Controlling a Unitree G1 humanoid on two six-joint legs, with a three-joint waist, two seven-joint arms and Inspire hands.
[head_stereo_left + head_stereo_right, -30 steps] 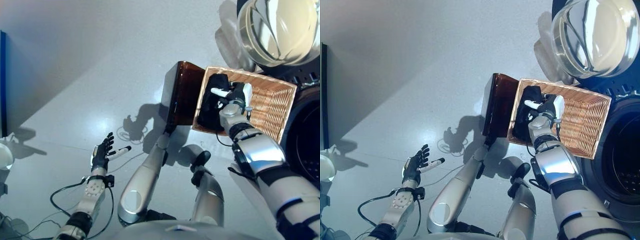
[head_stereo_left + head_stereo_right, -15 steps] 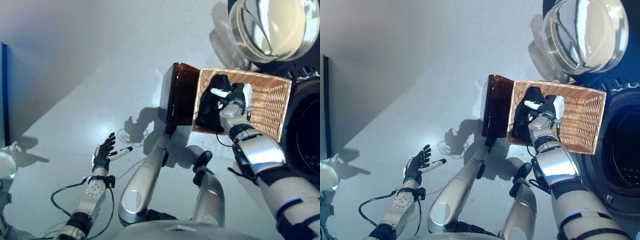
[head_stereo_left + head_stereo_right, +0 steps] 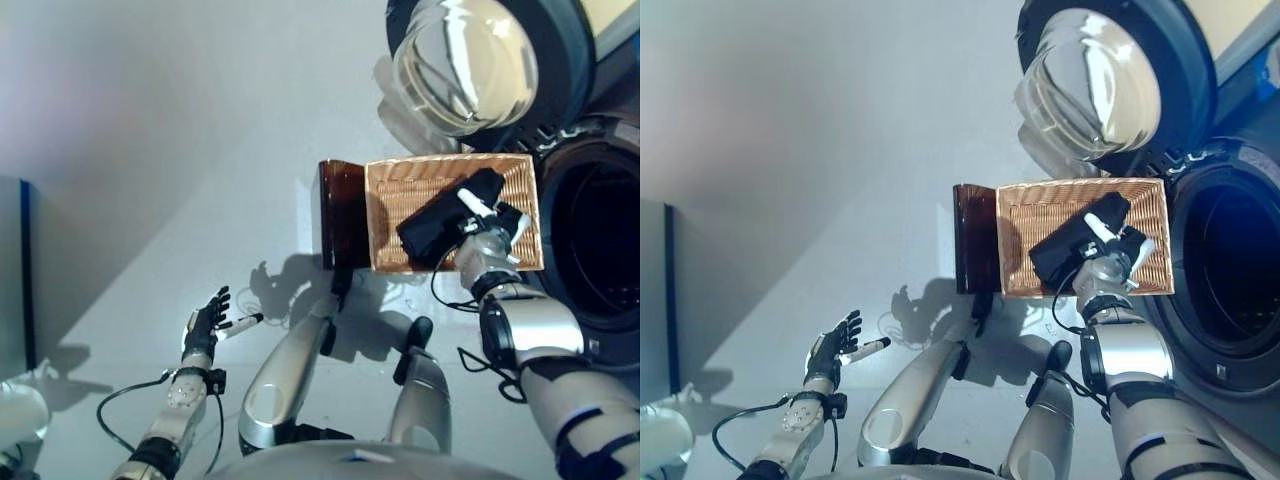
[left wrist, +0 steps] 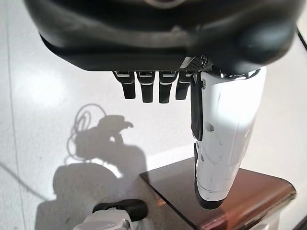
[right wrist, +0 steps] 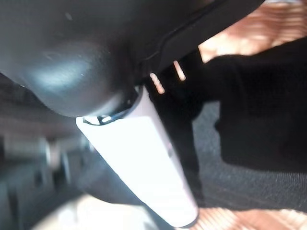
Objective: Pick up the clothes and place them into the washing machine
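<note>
A black cloth [image 3: 440,222] lies stretched slantwise in the shallow wicker basket [image 3: 400,190], which rests on the low dark brown box [image 3: 338,210] beside the washing machine [image 3: 590,240]. My right hand [image 3: 490,228] is in the basket at the cloth's end nearest the machine, fingers curled into the cloth, white-covered thumb sticking out. The right wrist view shows the same cloth [image 5: 259,110] past the thumb [image 5: 144,148]. My left hand [image 3: 205,322] is open with fingers spread, well above the floor, far from the basket. The left wrist view shows the box [image 4: 240,191] past that hand.
The machine's round glass door [image 3: 460,65] stands open above the basket, and the dark drum opening is just past the basket's far end. A dark panel [image 3: 15,270] stands at the far left. Pale floor [image 3: 150,150] surrounds the box.
The camera has shifted toward the machine. My right hand has drawn the black cloth from the basket's near end across it toward the machine. The left hand stays idle.
</note>
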